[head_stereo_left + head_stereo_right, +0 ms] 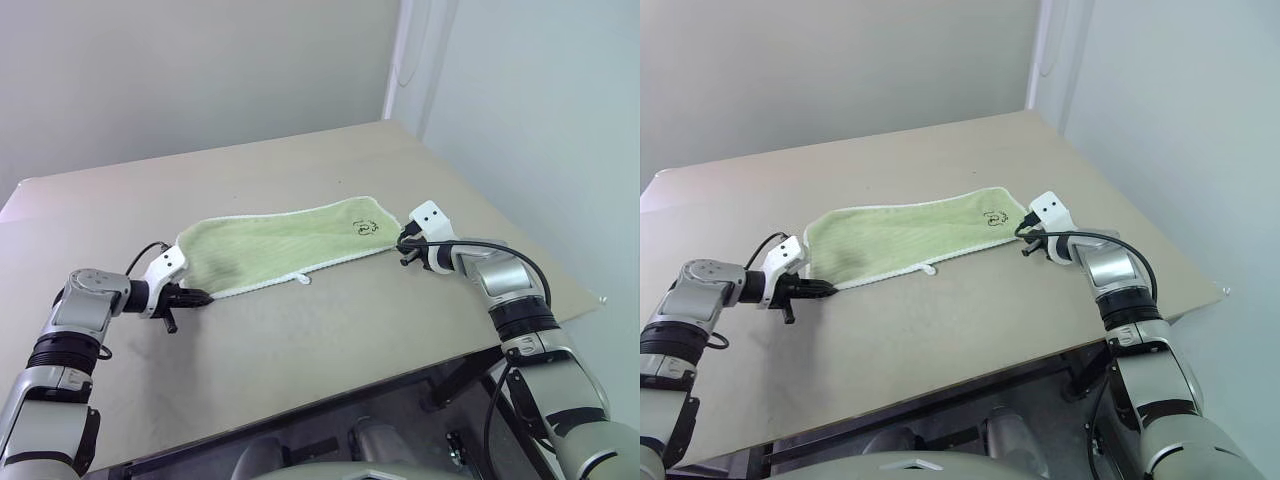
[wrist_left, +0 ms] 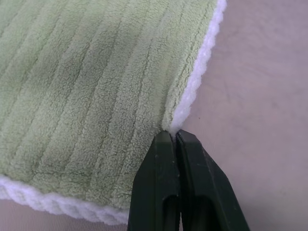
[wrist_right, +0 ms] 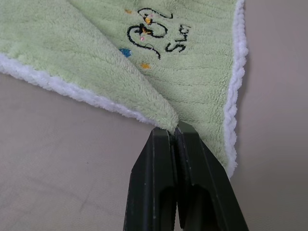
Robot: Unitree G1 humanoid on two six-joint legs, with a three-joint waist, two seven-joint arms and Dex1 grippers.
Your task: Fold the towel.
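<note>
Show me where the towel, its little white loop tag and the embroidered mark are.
towel (image 1: 270, 250): left eye view, middle of the green cloth.
loop tag (image 1: 303, 278): left eye view, the white loop at the near edge.
embroidered mark (image 3: 153, 32): right wrist view, dark stitched outline.

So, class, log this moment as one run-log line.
left gripper: shut on towel corner | right gripper: shut on opposite corner | towel: unfolded on table

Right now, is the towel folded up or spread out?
Spread out. The towel lies long and flat on the table; the left gripper and right gripper each pinch an end.
</note>
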